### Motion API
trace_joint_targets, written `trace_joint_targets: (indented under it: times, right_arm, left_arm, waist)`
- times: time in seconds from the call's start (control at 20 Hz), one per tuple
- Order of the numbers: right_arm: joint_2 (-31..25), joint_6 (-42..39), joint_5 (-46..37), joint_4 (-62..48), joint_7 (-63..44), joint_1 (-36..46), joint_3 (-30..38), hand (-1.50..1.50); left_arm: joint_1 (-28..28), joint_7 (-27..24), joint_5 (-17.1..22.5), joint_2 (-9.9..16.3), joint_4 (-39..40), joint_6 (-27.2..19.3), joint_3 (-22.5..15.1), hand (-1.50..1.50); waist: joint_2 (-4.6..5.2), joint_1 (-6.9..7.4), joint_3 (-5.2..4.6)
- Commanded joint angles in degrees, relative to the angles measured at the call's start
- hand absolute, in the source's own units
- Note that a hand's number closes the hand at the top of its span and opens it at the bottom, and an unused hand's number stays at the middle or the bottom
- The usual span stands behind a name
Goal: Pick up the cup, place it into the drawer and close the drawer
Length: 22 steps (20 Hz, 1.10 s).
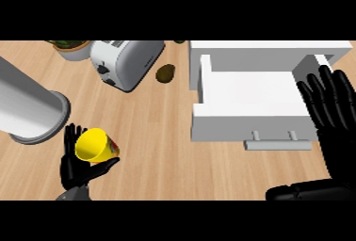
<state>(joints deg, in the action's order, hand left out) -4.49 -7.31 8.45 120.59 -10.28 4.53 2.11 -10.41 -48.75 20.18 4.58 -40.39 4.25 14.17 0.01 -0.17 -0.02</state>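
Your yellow cup (pixel 93 145) sits upright by the left hand (pixel 78 165), fingers not curled round it, well left of the open white drawer (pixel 249 101). Right hand (pixel 332 106) flat, fingers straight, at the drawer's right. Wood-grain tabletop (pixel 160 155); rounded toaster (pixel 125 61) left of the drawer.

One cup (pixel 96 145), yellow, and no second that I can see; one drawer (pixel 245 104), white, pulled open, with one handle (pixel 278 145) on its front; two black hands, the left (pixel 81 165) and the right (pixel 332 109); one toaster (pixel 125 61), silver-white; one large grey cylinder (pixel 29 107) at the left; one small pot (pixel 71 48) with greenery at the top edge, partly cut off; one small dark brownish lump (pixel 165 73) beside the toaster, what it is I cannot tell; one wooden counter (pixel 156 141) under it all.
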Motion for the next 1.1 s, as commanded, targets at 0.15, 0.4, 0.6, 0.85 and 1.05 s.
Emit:
trace_joint_targets:
  times: [0.15,0.4,0.6,0.85,1.05]
  right_arm:
    - [-1.2,-0.5,2.6,0.9,-3.0,2.0,1.5,-1.5]
    - [-1.0,-1.3,0.5,-3.9,2.1,1.5,1.8,-1.5]
    - [0.7,-0.7,-1.1,-5.1,5.4,0.0,0.8,-1.5]
    - [1.4,0.7,-2.3,2.6,-0.8,-2.3,-2.9,-1.5]
    - [1.8,2.7,-4.4,0.0,-1.5,2.8,-3.4,-1.5]
  left_arm:
    - [-4.1,-4.5,0.6,-1.0,6.2,5.7,-0.6,1.5]
    - [-4.9,-9.1,-1.0,0.1,6.8,3.7,-0.5,1.5]
    - [-4.8,-11.1,-0.9,1.3,5.2,0.9,0.9,1.5]
    - [-5.7,-10.9,-3.0,1.9,7.3,8.1,-2.8,1.5]
    - [-8.3,-9.8,-3.3,3.8,5.4,9.0,-3.3,1.5]
  waist:
    - [0.04,-0.17,-0.02]
    - [0.05,-0.06,0.0]
    - [0.06,0.03,0.01]
    - [0.02,-0.25,-0.02]
    - [0.03,-0.02,-0.03]
